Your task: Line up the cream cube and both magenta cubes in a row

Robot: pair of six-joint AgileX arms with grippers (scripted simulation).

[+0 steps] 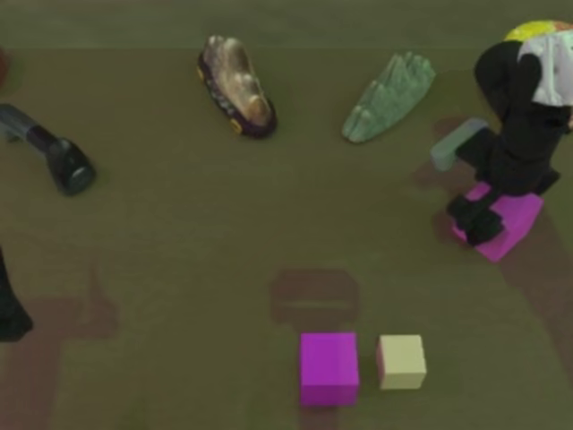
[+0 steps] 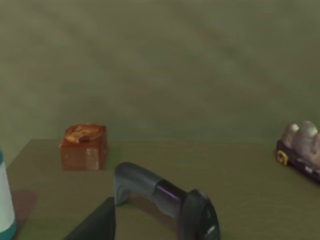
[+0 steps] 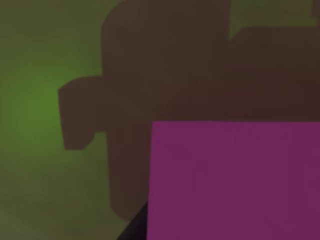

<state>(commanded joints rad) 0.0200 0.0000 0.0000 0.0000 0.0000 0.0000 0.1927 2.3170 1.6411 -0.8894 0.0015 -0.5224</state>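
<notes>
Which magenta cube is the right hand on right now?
The magenta cube at the table's right, under the right hand. The other magenta cube sits untouched at the near edge beside the cream cube.

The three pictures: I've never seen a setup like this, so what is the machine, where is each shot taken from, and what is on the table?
Two robot arms work at a green table. One picture looks down from above; the others come from a camera on each wrist. The right gripper is down on one magenta cube at the right; the lower right of its wrist picture is filled by that cube. A second magenta cube and the cream cube sit side by side near the front. The left arm is parked at the left edge. A shoe, a scanner and other clutter lie behind.
</notes>
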